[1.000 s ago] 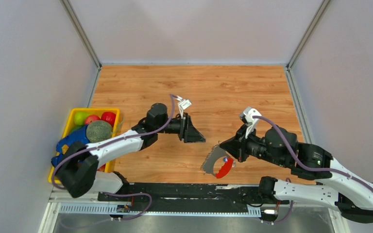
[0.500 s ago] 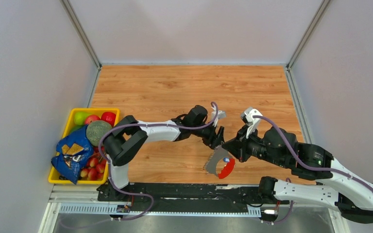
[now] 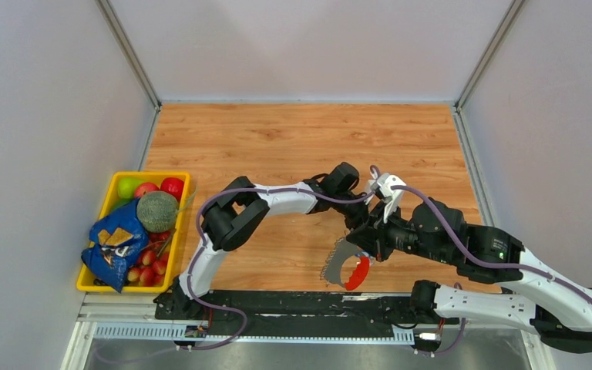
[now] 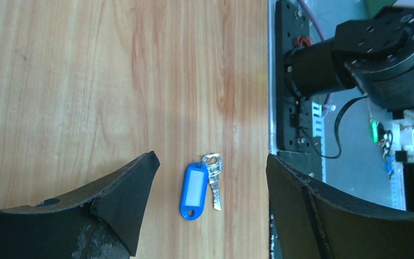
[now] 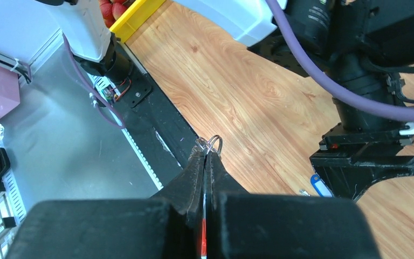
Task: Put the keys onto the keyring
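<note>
Left end effector [image 4: 210, 158] over wooden table [image 4: 86, 81], grey walls [image 3: 301, 46]

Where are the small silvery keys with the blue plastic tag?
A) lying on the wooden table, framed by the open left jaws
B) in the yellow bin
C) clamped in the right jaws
A: in the left wrist view the silvery keys with the blue plastic tag lie flat on the wooden table, untouched, the left jaws open either side.

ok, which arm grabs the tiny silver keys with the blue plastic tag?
Left, I'd say. The left gripper hangs open over the keys; the right gripper is shut on the red-and-grey glittery keyring.
</note>
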### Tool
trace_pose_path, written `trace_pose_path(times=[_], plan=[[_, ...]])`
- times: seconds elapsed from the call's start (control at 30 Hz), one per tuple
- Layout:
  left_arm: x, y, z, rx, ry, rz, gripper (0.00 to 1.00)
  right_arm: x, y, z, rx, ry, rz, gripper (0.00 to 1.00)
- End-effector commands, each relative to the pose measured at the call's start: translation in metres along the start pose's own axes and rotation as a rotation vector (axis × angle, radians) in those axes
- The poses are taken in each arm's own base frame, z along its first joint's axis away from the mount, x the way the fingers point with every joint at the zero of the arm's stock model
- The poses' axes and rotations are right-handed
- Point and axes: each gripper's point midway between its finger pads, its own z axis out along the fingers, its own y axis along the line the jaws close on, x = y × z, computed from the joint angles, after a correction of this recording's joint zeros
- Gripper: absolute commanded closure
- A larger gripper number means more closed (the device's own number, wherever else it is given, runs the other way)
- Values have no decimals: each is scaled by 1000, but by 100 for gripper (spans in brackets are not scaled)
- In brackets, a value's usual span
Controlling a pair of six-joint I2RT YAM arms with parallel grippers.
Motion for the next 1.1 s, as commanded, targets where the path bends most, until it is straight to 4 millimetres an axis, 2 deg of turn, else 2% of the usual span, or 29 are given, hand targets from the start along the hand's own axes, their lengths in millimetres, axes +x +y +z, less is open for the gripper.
trace_pose_path(times=[0.0,0.23,0.33,0.6,1.07], plan=[[18,1,10,72,81,118,16,-25,16,-11,-76,-80,-3,100],[34,5,21,123,113,217,14,-20,19,-10,-102,-69,-27,100],[34,3,25,147,109,248,14,-20,20,-11,-113,-72,-29,100],[45,1,37,216,131,266,16,-17,22,-13,-128,-74,-26,100],[77,4,37,281,179,260,37,-16,24,-9,-137,-64,-28,100]])
